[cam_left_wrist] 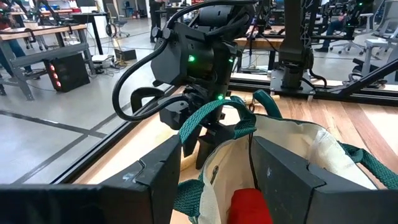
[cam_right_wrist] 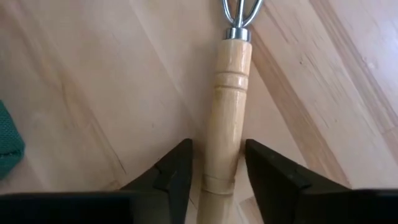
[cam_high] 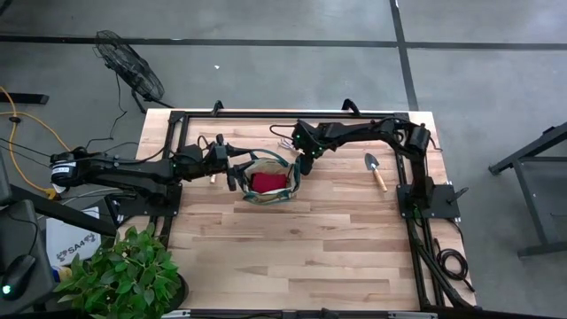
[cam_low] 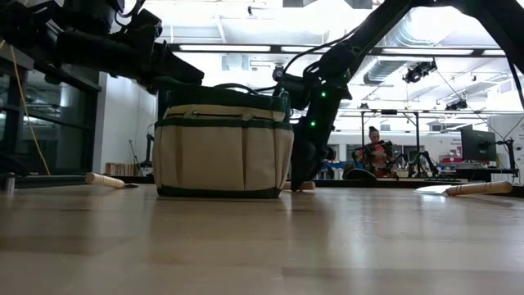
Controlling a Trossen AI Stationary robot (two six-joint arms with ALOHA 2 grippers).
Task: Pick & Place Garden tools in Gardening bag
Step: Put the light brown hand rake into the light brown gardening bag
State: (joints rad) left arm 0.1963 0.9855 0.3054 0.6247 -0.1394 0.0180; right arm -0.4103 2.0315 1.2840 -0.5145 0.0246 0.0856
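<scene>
The gardening bag [cam_low: 221,147] stands upright on the table, and the red glove [cam_high: 268,182] lies inside it. My left gripper [cam_left_wrist: 216,146] is level at the bag's left rim [cam_left_wrist: 214,171] and open, one finger outside the bag and one over its mouth. The rake lies flat on the table just right of the bag, its tines [cam_high: 282,139] toward the far edge. My right gripper [cam_right_wrist: 217,149] points down over the rake's wooden handle [cam_right_wrist: 230,81]. It is open, with a finger close on each side of the handle near its free end. My left gripper has the bag's rim between its fingers, but I cannot tell whether either finger touches it.
A trowel [cam_high: 376,168] lies on the table at the right. Another pale-handled tool [cam_low: 106,179] lies left of the bag under my left arm. A black frame rail [cam_high: 292,113] runs round the table. A potted plant [cam_high: 124,270] stands at the near left corner.
</scene>
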